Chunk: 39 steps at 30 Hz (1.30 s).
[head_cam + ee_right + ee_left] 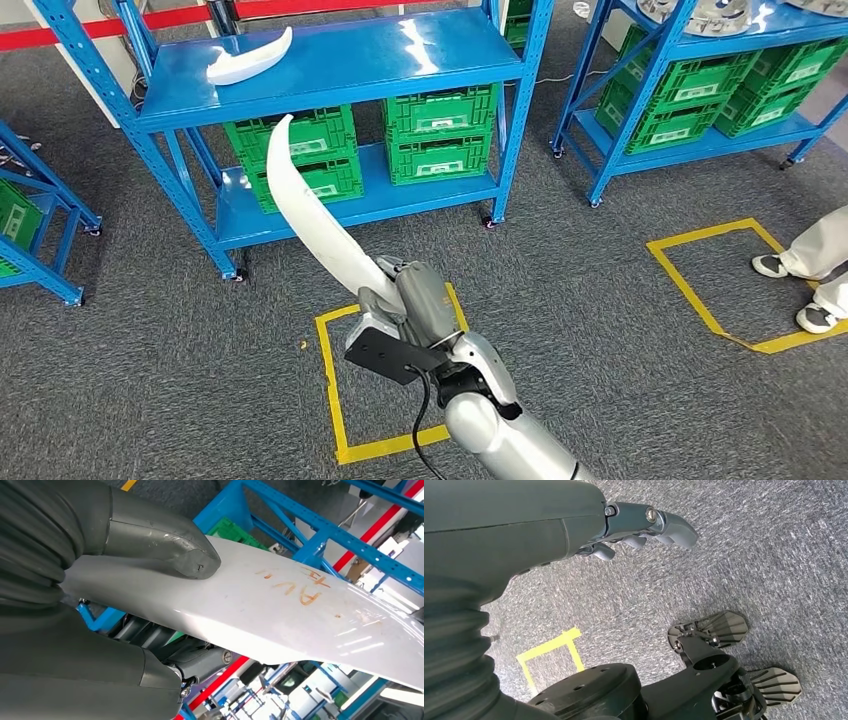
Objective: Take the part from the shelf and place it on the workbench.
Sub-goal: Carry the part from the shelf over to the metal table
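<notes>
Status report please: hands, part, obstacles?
Right hand grips white curved part. Left hand holds nothing. Blue shelf ahead; person's feet to the right.

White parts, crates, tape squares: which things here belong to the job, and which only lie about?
Job:
- white part, held by right hand
- blue shelf

Lying about:
- second white part on the shelf
- green crates
- yellow tape squares
- person's shoes

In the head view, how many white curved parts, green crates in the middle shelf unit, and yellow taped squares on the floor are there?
White curved parts: 2 (one in the right hand, one on the top shelf)
Green crates: 4
Yellow taped squares: 2
Total: 8
</notes>
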Available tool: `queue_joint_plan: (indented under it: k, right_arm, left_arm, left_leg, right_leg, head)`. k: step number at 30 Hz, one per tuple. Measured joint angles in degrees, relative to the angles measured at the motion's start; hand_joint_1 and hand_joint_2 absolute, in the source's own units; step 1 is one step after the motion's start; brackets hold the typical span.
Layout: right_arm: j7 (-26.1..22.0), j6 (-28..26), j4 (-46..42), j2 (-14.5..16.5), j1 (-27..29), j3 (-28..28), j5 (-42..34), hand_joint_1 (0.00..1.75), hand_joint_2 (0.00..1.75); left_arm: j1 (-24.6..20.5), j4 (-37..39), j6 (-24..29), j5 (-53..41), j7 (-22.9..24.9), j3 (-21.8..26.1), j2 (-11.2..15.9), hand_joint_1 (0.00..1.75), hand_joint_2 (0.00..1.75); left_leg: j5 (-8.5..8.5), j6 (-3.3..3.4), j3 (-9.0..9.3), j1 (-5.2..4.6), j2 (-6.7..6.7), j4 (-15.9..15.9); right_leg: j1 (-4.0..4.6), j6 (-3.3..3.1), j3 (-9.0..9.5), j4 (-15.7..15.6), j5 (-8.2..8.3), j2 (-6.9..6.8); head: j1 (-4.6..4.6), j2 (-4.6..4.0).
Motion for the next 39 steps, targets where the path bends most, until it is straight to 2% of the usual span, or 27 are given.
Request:
queue_joint_plan:
  k: [6, 8, 9, 10, 11, 13, 14, 15, 16, 17, 19, 20, 21, 23, 25, 27, 29, 30, 31, 32, 33, 35, 36, 38, 39]
  right_arm:
    - [0.03, -1.72, -0.52, -0.05, 1.34, -1.32, 2.88, 1.75, 1.75]
    - [0.02, -2.14, -0.53, -0.09, 1.52, -1.58, 2.99, 1.75, 1.75]
    - [-0.01, -2.28, -0.55, -0.11, 1.58, -1.67, 2.99, 1.75, 1.75]
    - [-0.06, -2.43, -0.56, -0.15, 1.63, -1.74, 2.99, 1.75, 1.75]
    - [-0.11, -2.58, -0.58, -0.21, 1.72, -1.80, 2.98, 1.75, 1.75]
    - [-0.18, -2.86, -0.58, -0.37, 2.06, -1.95, 2.98, 1.75, 1.75]
    - [-0.19, -2.97, -0.58, -0.43, 2.27, -2.08, 2.98, 1.75, 1.75]
    - [-0.19, -3.05, -0.57, -0.46, 2.46, -2.24, 2.98, 1.75, 1.75]
    - [-0.19, -3.09, -0.57, -0.48, 2.56, -2.39, 2.98, 1.75, 1.75]
    - [-0.19, -3.13, -0.57, -0.48, 2.60, -2.51, 2.99, 1.75, 1.75]
    - [-0.21, -3.19, -0.59, -0.44, 2.59, -2.64, 3.05, 1.75, 1.75]
    - [-0.21, -3.21, -0.60, -0.41, 2.61, -2.68, 3.09, 1.75, 1.75]
    - [-0.19, -3.23, -0.61, -0.38, 2.63, -2.71, 3.12, 1.75, 1.75]
    - [-0.15, -3.25, -0.63, -0.28, 2.60, -2.75, 3.19, 1.75, 1.75]
    - [-0.15, -3.25, -0.63, -0.08, 2.46, -2.76, 3.24, 1.75, 1.75]
    - [-0.14, -3.25, -0.61, 0.09, 2.41, -2.77, 3.26, 1.75, 1.75]
    - [-0.09, -3.25, -0.54, 0.11, 2.43, -2.78, 3.31, 1.75, 1.75]
    - [-0.02, -3.26, -0.52, 0.11, 2.44, -2.78, 3.36, 1.75, 1.75]
    - [0.08, -3.29, -0.50, 0.11, 2.44, -2.79, 3.40, 1.75, 1.75]
    - [0.21, -3.36, -0.50, 0.11, 2.43, -2.80, 3.49, 1.75, 1.75]
    - [0.37, -3.46, -0.52, 0.12, 2.43, -2.82, 3.59, 1.75, 1.75]
    - [0.58, -3.71, -0.56, 0.13, 2.44, -2.95, 3.78, 1.75, 1.75]
    - [0.65, -3.81, -0.57, 0.14, 2.46, -3.05, 3.87, 1.75, 1.75]
    - [0.74, -3.94, -0.60, 0.16, 2.52, -3.22, 4.04, 1.75, 1.75]
    - [0.78, -3.98, -0.63, 0.17, 2.55, -3.30, 4.11, 1.75, 1.75]
  left_arm:
    - [0.06, 0.00, 0.00, -0.30, -0.24, 0.00, 0.14, 0.00, 1.75]
    - [0.05, 0.01, 0.00, -0.37, -0.25, 0.00, 0.14, 0.00, 1.75]
    - [0.03, 0.01, 0.00, -0.37, -0.25, 0.00, 0.12, 0.00, 1.75]
    - [0.00, 0.01, 0.00, -0.37, -0.25, 0.00, 0.10, 0.00, 1.75]
    - [-0.02, 0.01, 0.00, -0.37, -0.25, 0.00, 0.08, 0.00, 1.75]
    - [0.00, 0.00, 0.00, -0.37, -0.22, 0.00, 0.10, 0.00, 1.75]
    - [0.03, 0.01, 0.00, -0.37, -0.16, 0.00, 0.10, 0.00, 1.75]
    - [0.06, 0.01, 0.00, -0.37, -0.08, 0.00, 0.10, 0.00, 1.75]
    - [0.05, 0.02, 0.00, -0.37, 0.02, 0.00, 0.10, 0.00, 1.75]
    - [0.03, 0.02, 0.00, -0.37, 0.09, 0.00, 0.09, 0.00, 1.75]
    - [-0.06, 0.00, 0.00, -0.36, 0.22, 0.00, 0.13, 0.00, 1.75]
    - [-0.11, -0.02, 0.00, -0.35, 0.31, 0.00, 0.16, 0.00, 1.75]
    - [-0.13, -0.03, 0.00, -0.34, 0.40, 0.00, 0.19, 0.00, 1.75]
    - [-0.08, -0.03, 0.00, -0.33, 0.57, 0.00, 0.22, 0.00, 1.75]
    - [-0.06, -0.01, 0.00, -0.31, 0.64, 0.01, 0.28, 0.00, 1.75]
    - [-0.18, 0.00, 0.00, -0.26, 0.63, 0.01, 0.30, 0.00, 1.75]
    - [-0.23, 0.00, 0.00, -0.26, 0.61, 0.00, 0.26, 0.00, 1.75]
    - [-0.20, 0.00, 0.00, -0.30, 0.61, 0.00, 0.25, 0.00, 1.75]
    - [-0.17, 0.00, 0.00, -0.37, 0.61, 0.00, 0.25, 0.00, 1.75]
    - [-0.16, 0.00, 0.00, -0.44, 0.62, 0.00, 0.25, 0.00, 1.75]
    - [-0.20, -0.01, 0.00, -0.54, 0.63, 0.00, 0.26, 0.00, 1.75]
    - [-0.39, -0.02, 0.00, -0.66, 0.69, 0.00, 0.26, 0.00, 1.75]
    - [-0.44, -0.02, 0.00, -0.69, 0.71, 0.00, 0.25, 0.00, 1.75]
    - [-0.36, -0.02, 0.00, -0.71, 0.75, 0.00, 0.25, 0.00, 1.75]
    - [-0.26, -0.02, 0.00, -0.72, 0.76, 0.00, 0.23, 0.00, 1.75]
  left_leg:
    - [-0.02, 0.31, -0.32, -0.29, -0.02, 0.40]
    - [0.42, 0.71, -0.16, -0.08, -0.09, 0.05]
    - [0.77, 0.96, 0.00, 0.11, -0.18, -0.30]
    - [1.16, 1.23, 0.11, 0.33, -0.28, -0.63]
    - [1.48, 1.39, 0.15, 0.49, -0.42, -0.82]
    - [1.76, 1.46, -0.38, 0.51, -0.89, -0.66]
    - [1.80, 1.39, -0.68, 0.53, -1.23, -0.44]
    - [1.79, 1.26, -0.98, 0.60, -1.67, -0.14]
    - [1.73, 1.04, -1.24, 0.71, -2.19, 0.21]
    - [1.62, 0.74, -1.45, 0.86, -2.77, 0.61]
    - [1.32, -0.11, -1.95, 1.03, -3.87, 1.43]
    - [1.26, -0.54, -2.18, 1.02, -4.33, 1.68]
    - [1.30, -0.97, -2.43, 1.02, -4.71, 1.71]
    - [1.50, -1.75, -2.79, 1.11, -5.33, 1.46]
    - [0.40, -2.31, -3.63, 1.11, -3.93, 2.89]
    - [-3.02, -2.65, -6.17, 1.03, -1.49, 8.62]
    - [-6.21, -2.86, -9.32, 1.06, -0.58, 15.79]
    - [-6.43, -2.84, -9.89, 1.06, -0.46, 17.33]
    - [-5.54, -2.74, -9.34, 1.04, -0.32, 16.58]
    - [-3.79, -2.53, -7.65, 0.99, 0.06, 13.54]
    - [-1.89, -2.23, -5.36, 0.87, 1.06, 9.26]
    - [0.31, -1.54, -1.99, 0.33, 3.15, 2.61]
    - [0.57, -1.25, -1.51, 0.09, 3.61, 1.27]
    - [0.82, -0.72, -1.70, -0.02, 2.59, 0.94]
    - [1.05, -0.43, -1.72, 0.12, 1.99, 0.77]
  right_leg:
    - [-0.33, 0.52, -0.09, -0.02, 0.28, -0.09]
    - [-0.35, 0.86, -0.07, -0.04, 0.36, -0.21]
    - [-0.33, 1.05, -0.24, 0.42, -0.15, -0.20]
    - [-0.31, 1.23, -0.80, 1.89, -1.39, -0.12]
    - [-0.35, 1.37, -1.88, 4.65, -3.32, -0.02]
    - [-0.53, 1.65, -5.00, 12.71, -7.71, 0.14]
    - [-0.65, 1.76, -6.13, 15.82, -8.95, 0.15]
    - [-0.77, 1.85, -6.24, 16.85, -9.08, 0.17]
    - [-0.92, 1.91, -5.08, 15.35, -8.16, 0.26]
    - [-1.13, 1.99, -2.81, 11.72, -6.57, 0.63]
    - [-1.47, 1.98, 1.42, 4.59, -4.88, 2.60]
    - [-1.51, 1.76, 2.43, 2.76, -4.74, 3.27]
    - [-1.40, 1.37, 2.58, 2.38, -5.05, 3.59]
    - [-1.24, 0.31, 2.50, 2.34, -4.82, 2.56]
    - [-1.31, -0.65, 2.52, 2.08, -4.63, 1.48]
    - [-1.25, -1.24, 2.48, 1.93, -4.56, 0.20]
    - [-1.01, -1.45, 2.38, 1.94, -4.59, -1.24]
    - [-0.89, -1.49, 2.34, 1.95, -4.60, -1.95]
    - [-0.80, -1.50, 2.34, 1.95, -4.61, -2.62]
    - [-0.72, -1.49, 2.39, 1.96, -4.62, -3.25]
    - [-0.65, -1.46, 2.47, 1.97, -4.63, -3.86]
    - [-0.38, -1.16, 2.60, 1.99, -4.64, -4.92]
    - [-0.29, -0.92, 2.65, 1.97, -4.61, -5.40]
    - [-0.21, -0.30, 2.83, 1.79, -4.54, -6.32]
    - [-0.29, 0.05, 2.91, 1.94, -4.77, -6.06]
  head:
    - [-0.02, 0.00]
    - [-0.03, 0.00]
    - [0.01, 0.00]
    - [0.06, 0.00]
    - [0.11, 0.00]
    - [0.16, 0.00]
    - [0.15, 0.00]
    - [0.14, 0.00]
    - [0.14, 0.00]
    - [0.15, 0.00]
    - [0.17, 0.00]
    - [0.17, 0.00]
    - [0.17, 0.00]
    - [0.17, 0.00]
    - [-0.03, 0.00]
    - [-0.29, 0.00]
    - [-0.35, 0.00]
    - [-0.35, 0.00]
    - [-0.35, 0.00]
    - [-0.35, 0.00]
    - [-0.36, 0.00]
    - [-0.34, 0.00]
    - [-0.32, 0.00]
    - [-0.29, 0.00]
    - [-0.28, 0.00]
